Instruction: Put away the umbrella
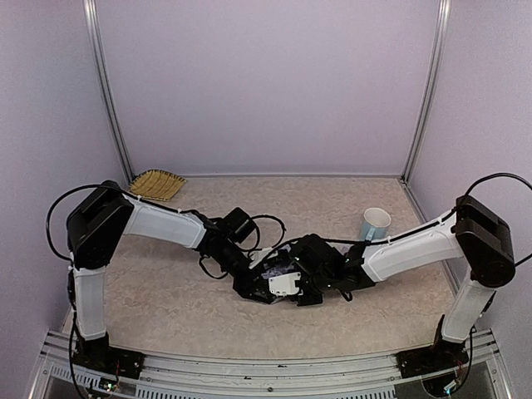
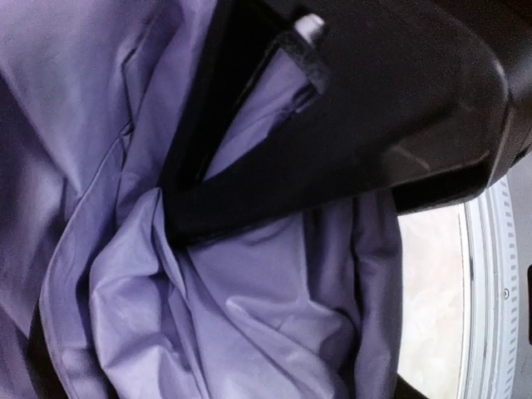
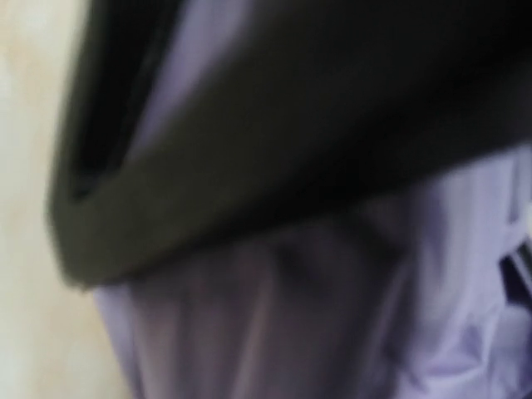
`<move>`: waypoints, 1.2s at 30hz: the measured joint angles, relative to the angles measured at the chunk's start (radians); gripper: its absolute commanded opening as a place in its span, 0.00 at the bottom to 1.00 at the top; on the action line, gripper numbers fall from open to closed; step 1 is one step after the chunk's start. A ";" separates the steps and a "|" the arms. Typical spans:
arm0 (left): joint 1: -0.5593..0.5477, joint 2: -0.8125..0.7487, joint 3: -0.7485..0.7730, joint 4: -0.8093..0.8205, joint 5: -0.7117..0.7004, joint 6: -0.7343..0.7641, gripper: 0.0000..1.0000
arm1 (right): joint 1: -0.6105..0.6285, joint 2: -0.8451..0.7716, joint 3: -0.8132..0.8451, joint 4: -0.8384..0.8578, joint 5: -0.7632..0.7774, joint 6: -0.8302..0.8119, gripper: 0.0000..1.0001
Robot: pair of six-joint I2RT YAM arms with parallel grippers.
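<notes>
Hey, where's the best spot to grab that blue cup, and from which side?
Probably the cup by its rim, from above: it stands upright with its mouth open, so the wall can be pinched inside and out. The right arm lies close along its near side, so a side approach looks crowded.

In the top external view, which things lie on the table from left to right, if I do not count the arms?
woven straw mat -> umbrella -> light-blue cup
</notes>
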 measured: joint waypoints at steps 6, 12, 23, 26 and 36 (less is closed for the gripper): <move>0.072 -0.256 -0.336 0.323 -0.083 -0.142 0.67 | -0.021 0.057 0.109 -0.074 -0.104 0.034 0.11; 0.044 -0.629 -0.691 0.731 -0.260 -0.164 0.64 | -0.142 0.136 0.281 -0.298 -0.369 0.114 0.11; -0.141 -0.492 -0.637 0.790 -0.599 0.214 0.71 | -0.272 0.333 0.504 -0.578 -0.790 0.153 0.13; -0.121 -0.414 -0.557 0.739 -0.618 0.274 0.73 | -0.275 0.366 0.539 -0.644 -0.850 0.138 0.13; -0.070 -0.300 -0.347 0.517 -0.472 0.313 0.75 | -0.351 0.438 0.615 -0.750 -0.940 0.129 0.13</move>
